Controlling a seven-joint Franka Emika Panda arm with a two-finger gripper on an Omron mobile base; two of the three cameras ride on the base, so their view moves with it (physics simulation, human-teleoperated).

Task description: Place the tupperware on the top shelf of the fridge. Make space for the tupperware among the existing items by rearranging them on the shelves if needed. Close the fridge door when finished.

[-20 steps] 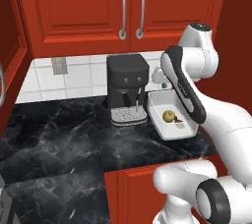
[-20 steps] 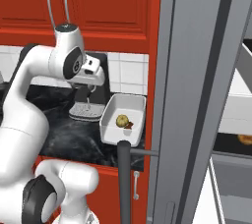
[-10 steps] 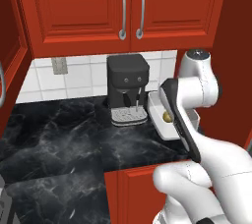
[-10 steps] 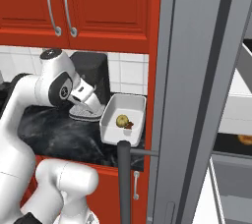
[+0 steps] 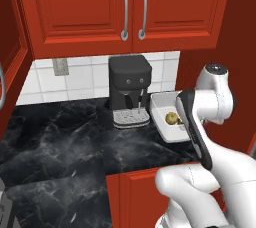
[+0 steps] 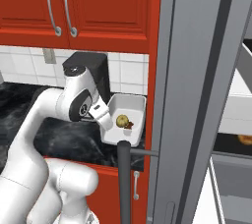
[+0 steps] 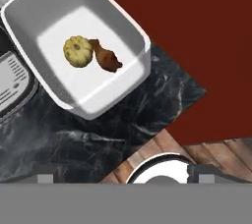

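Hovering above bench (image 5: 75, 137) | gripper (image 7: 118, 174): released, grasping nothing | tupperware (image 7: 123, 26): beside coffee machine (image 5: 129, 89), containing yellow lump (image 7: 78, 51) touching brown piece (image 7: 106, 58)

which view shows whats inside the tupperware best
The hand view: it looks straight down into the tupperware, showing a yellow-green lump and a brown piece. The left base view has the arm blocking part; the right shows them small.
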